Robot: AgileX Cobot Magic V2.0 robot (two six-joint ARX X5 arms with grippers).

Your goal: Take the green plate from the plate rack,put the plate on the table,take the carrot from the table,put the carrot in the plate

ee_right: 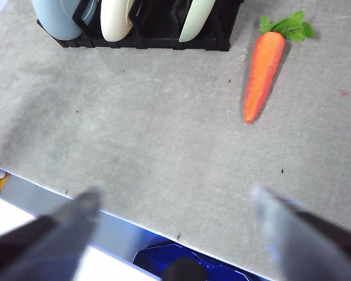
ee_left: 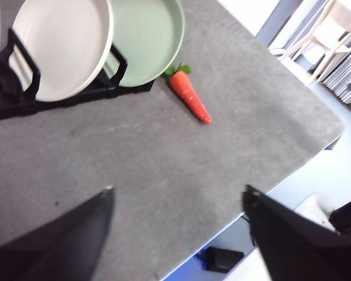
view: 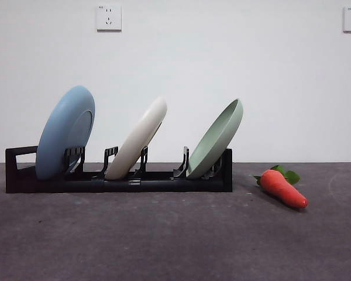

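The green plate (view: 217, 139) leans in the right-end slot of the black plate rack (view: 134, 181). It also shows in the left wrist view (ee_left: 149, 38) and edge-on in the right wrist view (ee_right: 194, 19). The carrot (view: 283, 187) lies on the table (view: 175, 240) to the right of the rack, leaves toward the back; it shows in both wrist views (ee_left: 190, 96) (ee_right: 261, 73). My left gripper (ee_left: 178, 202) and right gripper (ee_right: 175, 199) are both open and empty, hanging over the table's near edge, apart from all objects.
A light blue plate (view: 65, 132) and a cream-white plate (view: 141, 138) stand in the rack's left and middle slots. The table's edge (ee_left: 263, 193) drops off near both grippers. A wall with two sockets stands behind.
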